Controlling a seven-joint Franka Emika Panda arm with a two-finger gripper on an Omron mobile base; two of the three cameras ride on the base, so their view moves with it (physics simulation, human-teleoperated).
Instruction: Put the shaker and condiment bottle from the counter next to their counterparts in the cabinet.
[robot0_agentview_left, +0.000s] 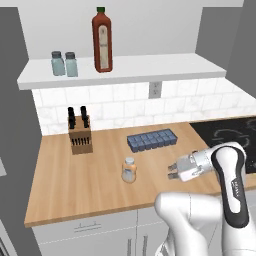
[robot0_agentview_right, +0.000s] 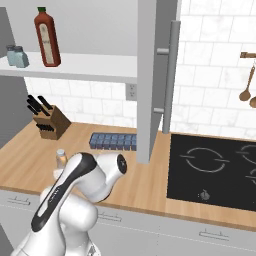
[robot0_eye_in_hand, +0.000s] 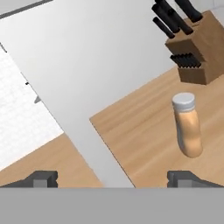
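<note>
Smooth squat orange-tan condiment bottle (robot0_agentview_left: 129, 170) with pale cap, upright on the matte wooden worktop (robot0_agentview_left: 75, 185), long axis vertical, near the front edge, right of the knife block (robot0_agentview_left: 80, 136). In the right base view, mostly hidden behind the arm. Gripper (robot0_agentview_left: 171, 171) spread wide, empty, just right of the bottle. On the white cabinet (robot0_agentview_left: 150, 70) shelf: two glassy teal shakers (robot0_agentview_left: 64, 64) side by side, tall red bottle (robot0_agentview_left: 102, 41) to their right.

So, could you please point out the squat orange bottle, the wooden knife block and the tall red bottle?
Squat orange bottle (robot0_agentview_left: 129, 171): left base view, body.
Wooden knife block (robot0_agentview_left: 80, 138): left base view, front face.
Tall red bottle (robot0_agentview_left: 102, 45): left base view, label.
</note>
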